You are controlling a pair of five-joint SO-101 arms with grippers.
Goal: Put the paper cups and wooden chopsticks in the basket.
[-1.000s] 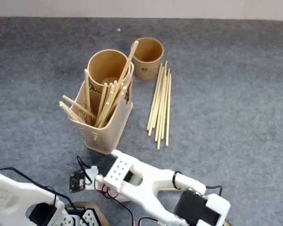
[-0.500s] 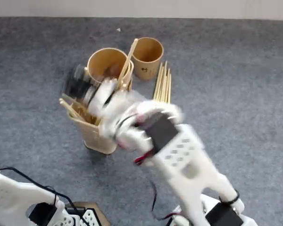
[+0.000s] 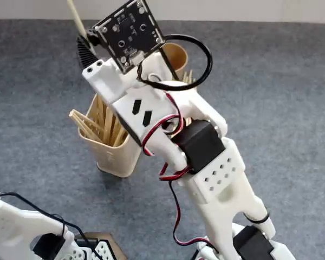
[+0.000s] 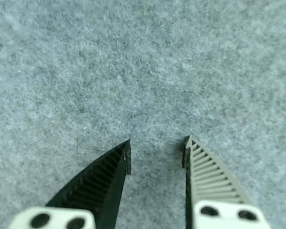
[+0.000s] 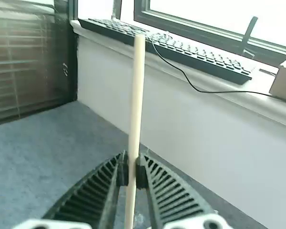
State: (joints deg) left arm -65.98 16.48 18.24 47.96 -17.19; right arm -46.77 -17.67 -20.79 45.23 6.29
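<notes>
At the lower left of the high view I see my left arm (image 3: 11, 227), and its wrist view shows the left gripper (image 4: 157, 152) spread apart above grey carpet (image 4: 143, 57). Left of centre stands the basket (image 3: 114, 157) with a bunch of chopsticks (image 3: 97, 125) leaning in it. My right arm (image 3: 206, 157) is up over it, the right gripper (image 5: 132, 169) pinching a single chopstick (image 5: 137, 95) that pokes up at the upper left. Right of that, a paper cup (image 3: 177, 53) stands behind the arm with loose chopsticks (image 3: 189, 76) beside it, any print on it hidden.
</notes>
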